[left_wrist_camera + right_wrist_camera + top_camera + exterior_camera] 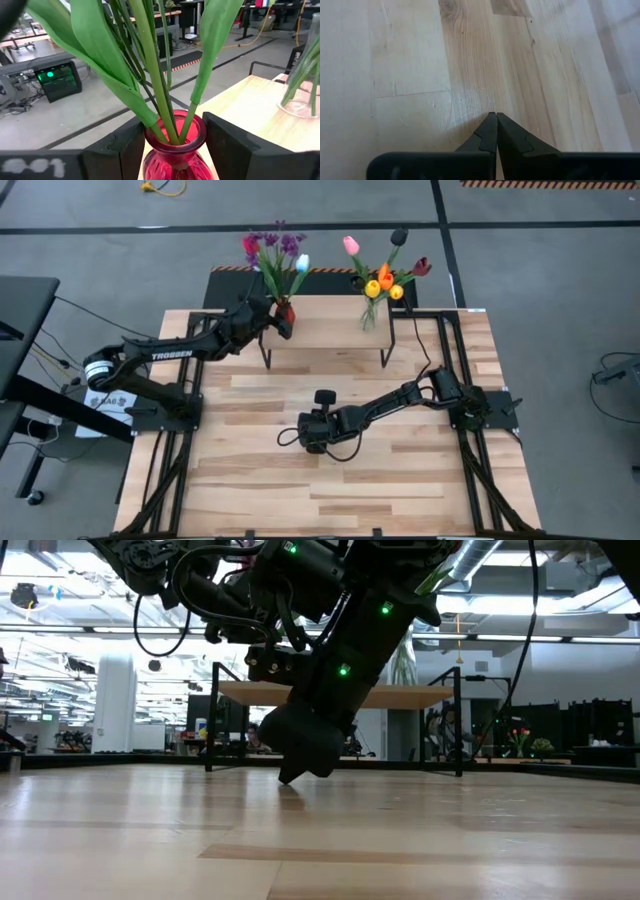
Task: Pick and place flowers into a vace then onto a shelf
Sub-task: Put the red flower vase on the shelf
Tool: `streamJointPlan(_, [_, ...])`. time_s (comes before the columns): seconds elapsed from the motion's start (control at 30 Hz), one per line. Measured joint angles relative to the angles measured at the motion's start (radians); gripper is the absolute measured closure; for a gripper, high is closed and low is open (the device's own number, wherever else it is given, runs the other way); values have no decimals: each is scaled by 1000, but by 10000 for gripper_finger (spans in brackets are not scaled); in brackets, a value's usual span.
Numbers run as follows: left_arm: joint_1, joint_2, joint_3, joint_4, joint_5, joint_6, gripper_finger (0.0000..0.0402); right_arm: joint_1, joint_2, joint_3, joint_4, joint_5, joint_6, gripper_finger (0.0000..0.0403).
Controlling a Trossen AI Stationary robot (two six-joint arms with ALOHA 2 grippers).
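Observation:
A red glass vase [172,155] holds the flowers [275,250]: purple sprigs and magenta and light blue tulips on green stems [160,75]. It is at the left end of the shelf [325,330]; its base is hidden. My left gripper [174,122] comes level from the table's left, open, one finger on each side of the vase's neck. A clear vase [370,310] with pink, orange, yellow and maroon tulips stands on the shelf's right end. My right gripper [496,116] is shut and slants down at mid-table, its tips low over the planks. My left gripper's fingers [125,150] stand close on either side of the red vase's neck [150,137], coming level from the table's left. Whether they touch the glass, I cannot tell. The vase stands upright between them.
The shelf's thin black legs [265,355] stand on the plank tabletop [250,470] near its far edge. In the low view the shelf [400,695] shows behind my right gripper [290,778]. Bare planks stretch toward the near edge.

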Motion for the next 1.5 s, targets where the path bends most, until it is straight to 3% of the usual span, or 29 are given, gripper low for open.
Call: streamJointPlan(1.5, [-19,-8,0,-87,-9,55,216,1,0,0,0,-1,17,403])
